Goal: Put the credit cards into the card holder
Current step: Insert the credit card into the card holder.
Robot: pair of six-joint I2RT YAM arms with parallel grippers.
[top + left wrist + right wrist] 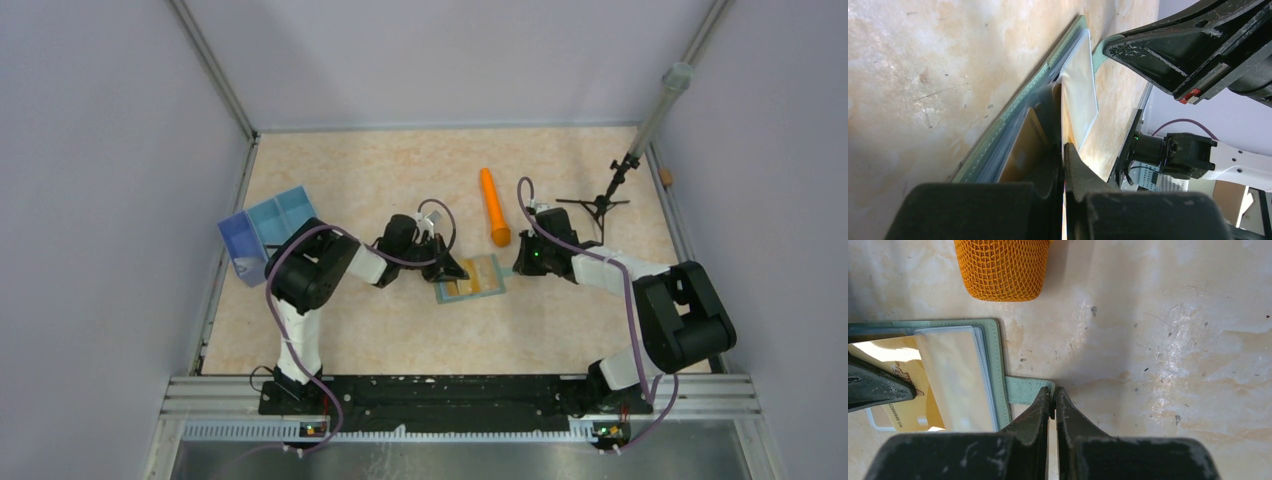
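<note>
On marbled tabletop point(380, 340): touching strap point(1023, 390) of grey-green card holder point(998, 355) with right gripper point(1053, 392), fingers pressed together.
Left gripper point(1064, 147), likewise closed, holding thin gold credit card point(913, 410).

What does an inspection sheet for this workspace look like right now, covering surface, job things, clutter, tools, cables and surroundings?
Surface: beige marbled tabletop, scuffed and speckled.
Job's things: card holder lies open mid-table; one gold credit card inside a clear sleeve, a second one held at another sleeve.
Clutter: orange mesh-covered cylinder just beyond the holder; blue compartment tray at the left edge.
Grippers: left tool shut at the sleeve's edge, holding the second card; right tool shut on the holder's strap tab.
Cables: purple cables loop along both arms, off the job's things.
Surroundings: pale walls; black tripod far right; metal rail at the near edge.
</note>
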